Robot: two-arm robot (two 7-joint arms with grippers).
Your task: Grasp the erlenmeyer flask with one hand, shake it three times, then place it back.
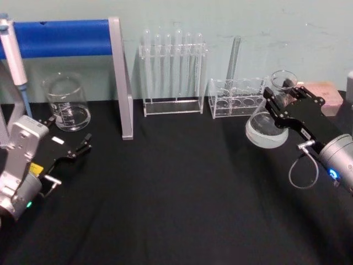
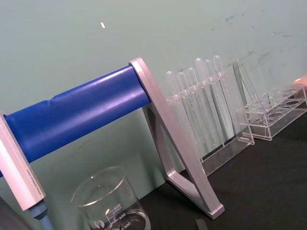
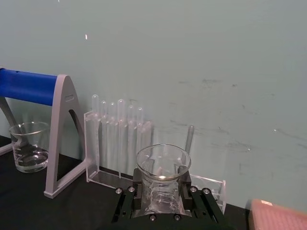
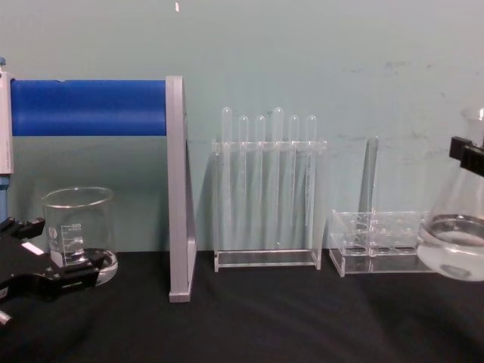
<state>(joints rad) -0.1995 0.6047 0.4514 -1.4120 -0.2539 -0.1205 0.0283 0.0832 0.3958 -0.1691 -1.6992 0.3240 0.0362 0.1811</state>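
The erlenmeyer flask (image 1: 267, 131) is clear glass with a little liquid in its wide base. It is at the right rear of the black table, in front of a low acrylic rack. My right gripper (image 1: 282, 102) is shut on its neck, just under the flared rim. In the right wrist view, the flask (image 3: 163, 168) stands between the black fingers (image 3: 127, 200). The chest view has the flask (image 4: 455, 243) at the right edge with its base held above the cloth. My left gripper (image 1: 83, 148) rests open at the left, near a beaker.
A glass beaker (image 1: 67, 104) stands at the back left under a blue bar on a grey stand (image 1: 122, 83). A tall test tube rack (image 1: 173, 72) and a low acrylic rack (image 1: 237, 98) line the back. A pink block (image 1: 325, 95) lies at the far right.
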